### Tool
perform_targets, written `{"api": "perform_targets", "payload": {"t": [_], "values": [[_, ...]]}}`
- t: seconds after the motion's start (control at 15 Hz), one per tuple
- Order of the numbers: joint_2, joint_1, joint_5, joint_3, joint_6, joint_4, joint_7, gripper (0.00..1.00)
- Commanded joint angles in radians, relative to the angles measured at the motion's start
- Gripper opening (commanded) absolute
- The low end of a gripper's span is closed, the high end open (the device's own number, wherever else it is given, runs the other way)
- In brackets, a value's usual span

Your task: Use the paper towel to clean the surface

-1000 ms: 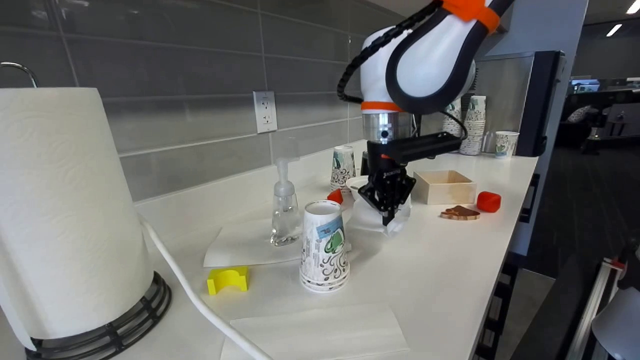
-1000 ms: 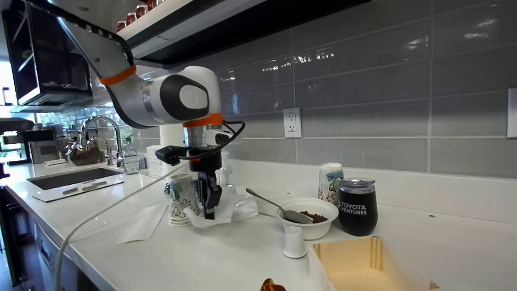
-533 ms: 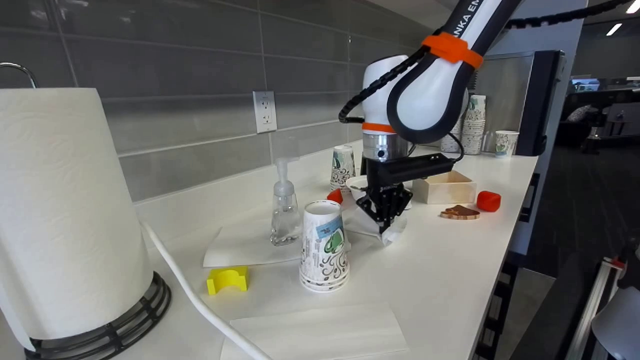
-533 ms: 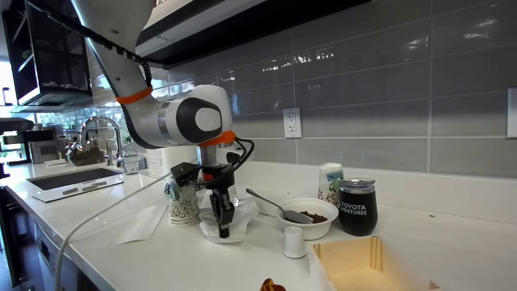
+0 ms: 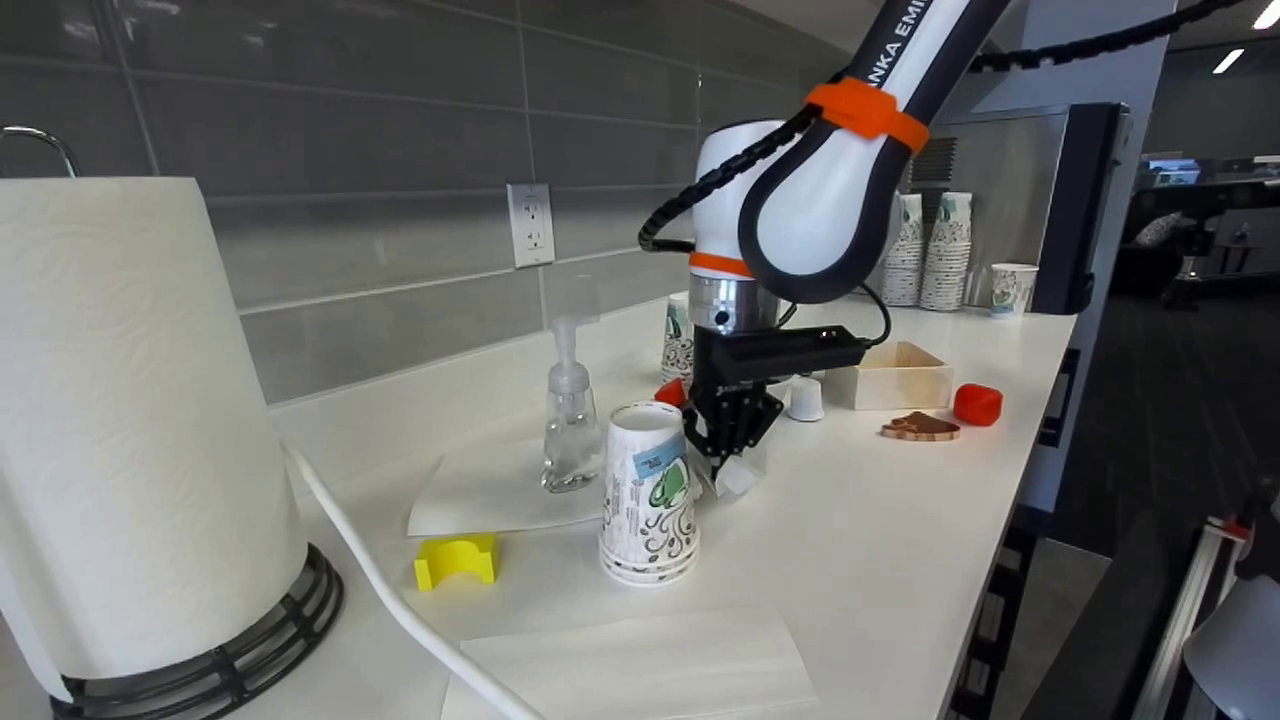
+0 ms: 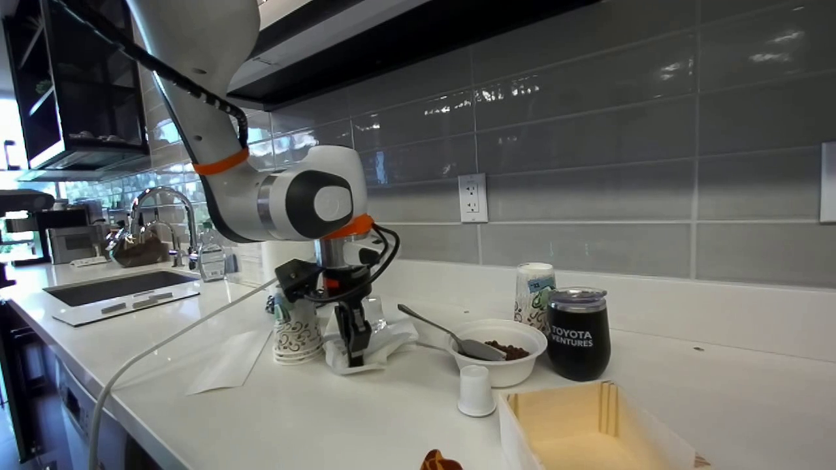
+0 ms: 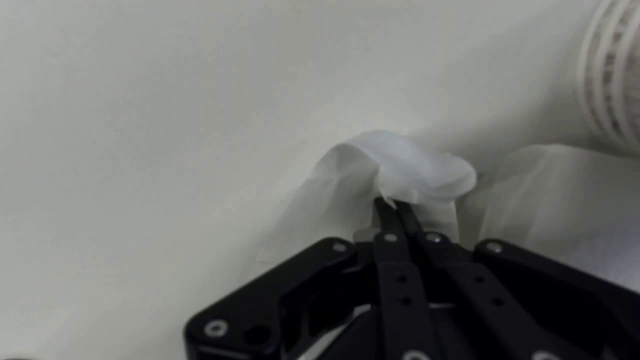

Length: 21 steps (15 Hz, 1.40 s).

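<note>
The claw (image 7: 394, 204) and paper towel (image 7: 425, 172) have neared the cups (image 5: 648, 510).

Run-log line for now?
task: cleaning | black two-finger gripper: shut on crumpled white paper towel | towel: on white countertop | nearby: stack of patterned white paper cups

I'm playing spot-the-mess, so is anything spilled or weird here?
I see no spill. In an exterior view, a small dark speck sits on the counter, right of the black tumbler; it's odd against plain white, and I can't tell what it is. The paper towel is crumpled, likely because the pincer grips it.
</note>
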Motion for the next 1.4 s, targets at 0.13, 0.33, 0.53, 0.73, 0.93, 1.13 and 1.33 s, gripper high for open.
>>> {"api": "perform_targets", "payload": {"t": [0.13,0.33,0.53,0.73,0.93,1.13,1.33], "values": [[0.022,0.044,0.077,-0.01,-0.121,0.017,-0.023,0.0],[-0.004,0.03,-0.019,-0.052,-0.154,-0.002,0.091,0.0],[-0.014,-0.002,-0.08,-0.099,-0.176,-0.008,0.159,0.0],[-0.009,-0.036,-0.089,-0.141,-0.133,-0.009,0.162,0.0],[0.011,-0.054,-0.045,-0.157,-0.063,-0.002,0.127,0.0],[0.03,-0.048,0.115,-0.124,-0.018,0.002,0.008,0.0],[0.038,-0.084,0.377,-0.013,-0.073,0.025,-0.23,0.0]]}}
